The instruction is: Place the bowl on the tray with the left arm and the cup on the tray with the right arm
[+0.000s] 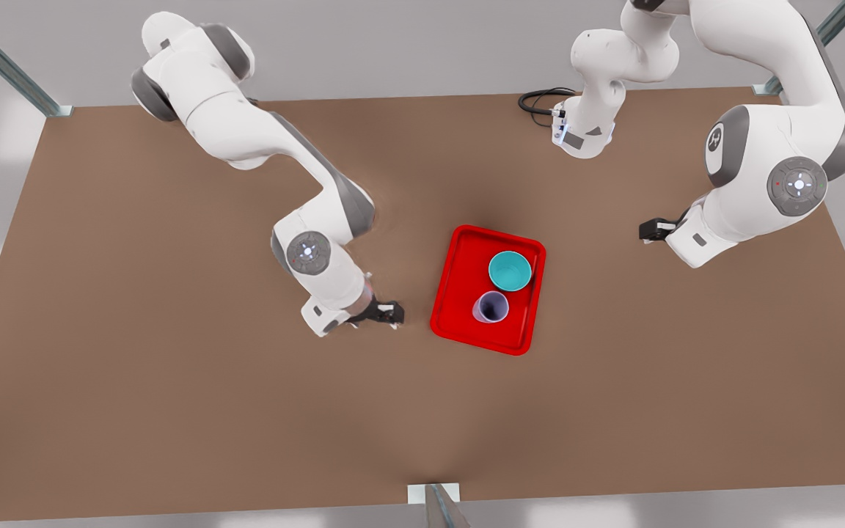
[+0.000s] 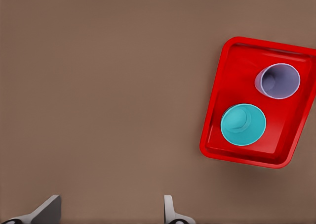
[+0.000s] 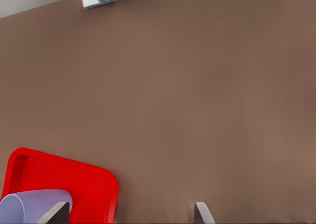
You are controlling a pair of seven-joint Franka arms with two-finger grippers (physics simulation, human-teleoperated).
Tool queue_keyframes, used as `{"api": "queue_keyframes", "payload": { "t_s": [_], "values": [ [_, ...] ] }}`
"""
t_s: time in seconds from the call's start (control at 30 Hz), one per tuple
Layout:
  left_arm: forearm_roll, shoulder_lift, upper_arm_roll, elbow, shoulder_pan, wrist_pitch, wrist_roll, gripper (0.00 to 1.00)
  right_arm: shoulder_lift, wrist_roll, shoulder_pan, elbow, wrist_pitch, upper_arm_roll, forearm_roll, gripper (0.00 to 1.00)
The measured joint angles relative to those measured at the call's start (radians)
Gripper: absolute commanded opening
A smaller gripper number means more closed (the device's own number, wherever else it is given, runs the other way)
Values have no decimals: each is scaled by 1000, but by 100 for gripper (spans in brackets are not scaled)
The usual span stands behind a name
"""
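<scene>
On the red tray (image 1: 459,293), near the middle of the table (image 1: 173,381), the teal bowl (image 1: 510,270) and the lavender cup (image 1: 491,306) both stand upright, close beside each other with a narrow gap visible in the left wrist view. I judge both placements complete. My right hand (image 1: 391,315) hovers just beside the tray's edge on the front view's left, level with the cup, its fingers (image 3: 202,213) spread wide and holding nothing. My left hand (image 1: 650,230) hangs well apart from the tray on the front view's right, likewise wide and empty, and it waits. The main hazard lies with my right hand. It is near the rim, so a low or sideways retreat could clip the tray and jolt it. The cup, being tall and narrow, would probably be the first to tip, and it could fall against the bowl or roll off over the low rim. A rise straight up before any sideways travel seems the safer course. My left hand poses little risk unless its arm swings low across the tray.
</scene>
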Motion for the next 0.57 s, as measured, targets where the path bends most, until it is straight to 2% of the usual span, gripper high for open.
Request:
{"api": "queue_keyframes", "payload": {
  "t_s": [0.1, 0.17, 0.2, 0.27, 0.3, 0.33, 0.4, 0.43, 0.57],
  "values": [
    [0, 0, 0, 0, 0, 0, 1, 100, -40, 8, -27, -29, -47, -17, 2, 100],
    [0, -1, 0, 2, 0, 1, 2, 100, 199, 180, 101, 133, 133, 2, -6, 100],
    [-1, 3, -2, 4, 1, 2, -11, 100, 210, 180, 105, 149, 137, 6, -41, 100],
    [-3, 7, -2, 23, -1, -9, -16, 100, -84, -43, -86, -109, -6, 0, -45, 100],
    [-5, 13, -3, 24, 1, -26, -16, 100, -238, -188, -198, -168, -203, -36, -39, 100],
    [-7, 18, -3, 25, 0, -28, -16, 100, -325, -256, -244, -176, -359, -78, -37, 100],
    [-9, 19, -3, 25, 0, -27, -15, 100, -393, -473, -275, -170, -522, -231, 7, 100],
    [-10, 20, -3, 25, 0, -26, -14, 100, -406, -485, -313, -171, -558, -241, 3, 100],
    [-13, 25, -3, 25, 0, -26, -14, 100, -392, -484, -286, -170, -556, -239, 7, 100]
  ]
}}
